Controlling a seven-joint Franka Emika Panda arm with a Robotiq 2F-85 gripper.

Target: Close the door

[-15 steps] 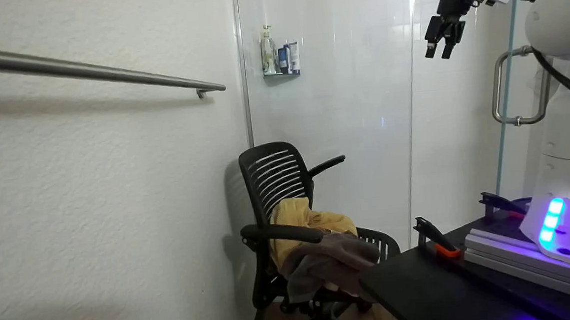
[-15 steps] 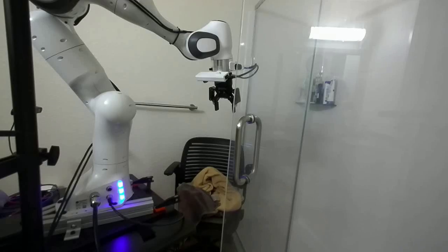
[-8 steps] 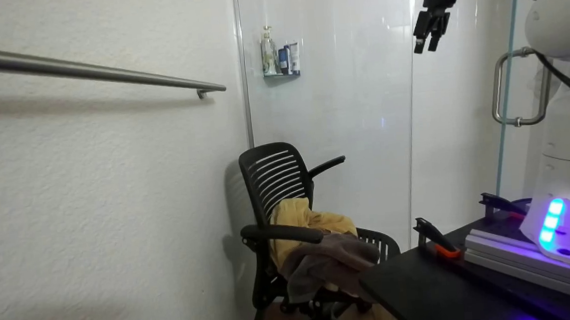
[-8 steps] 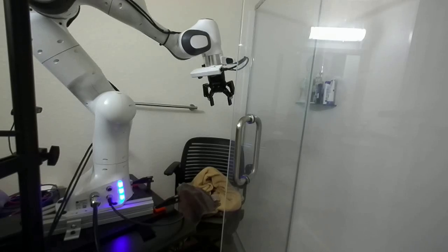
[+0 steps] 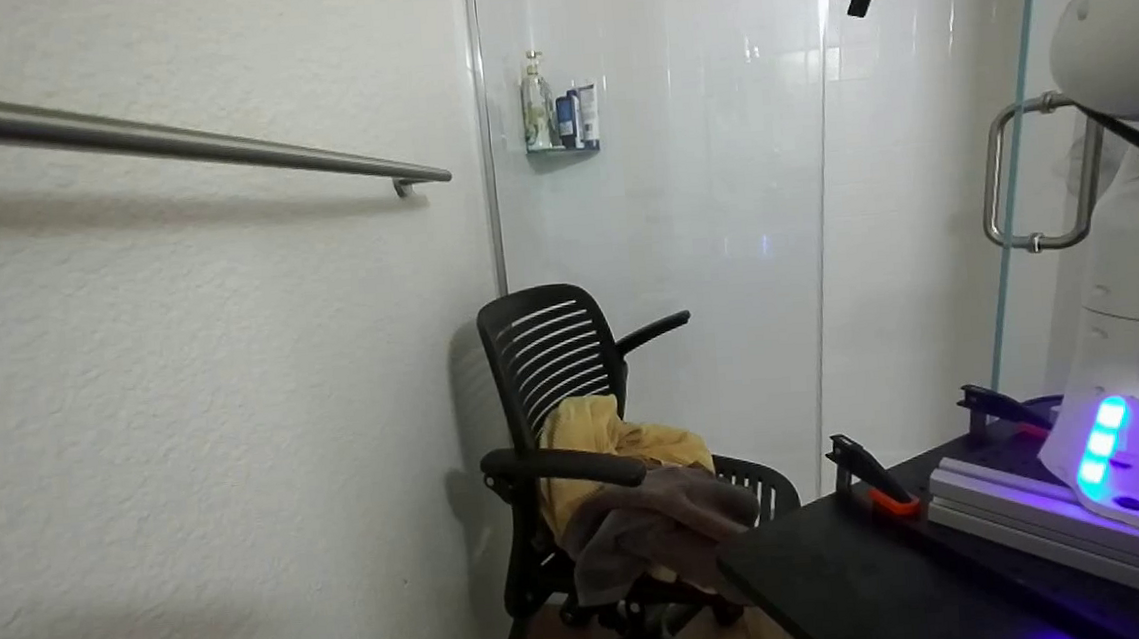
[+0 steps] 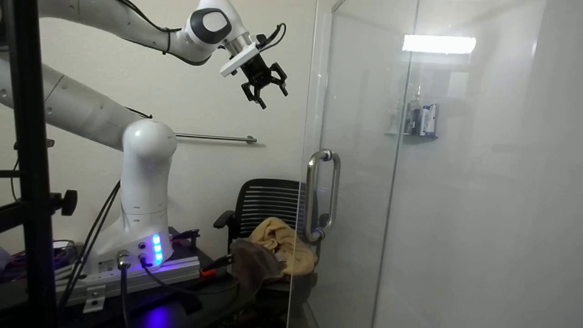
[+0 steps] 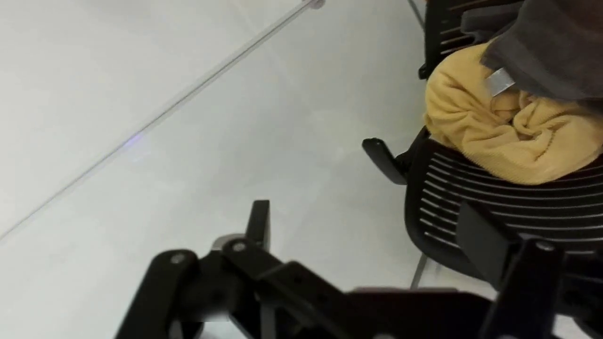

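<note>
The door [image 6: 360, 200] is a clear, glossy glass panel standing ajar, with its free edge near the chair. It also shows at the right of an exterior view [image 5: 1042, 316]. Its silver D-shaped handle [image 6: 311, 196] shows in both exterior views [image 5: 994, 180]. My gripper [image 6: 274, 100] is open and empty, tilted, above and to the left of the handle and apart from it. In an exterior view only a fingertip [image 5: 860, 4] shows at the top edge. In the wrist view the fingers [image 7: 365, 212] are spread wide with nothing between them. The handle is not clearly visible there.
A black chair [image 5: 546, 346] holds a yellow towel [image 7: 513, 127] and a dark cloth [image 7: 546, 52]. A grey rail [image 5: 216, 144] runs along the wall. A black table [image 5: 848, 571] with clamps carries my base. A small shelf [image 5: 563, 149] holds bottles.
My gripper has moved up and to the left, away from the handle, and has tilted. My arm has leaned back. The door and handle have not moved.
</note>
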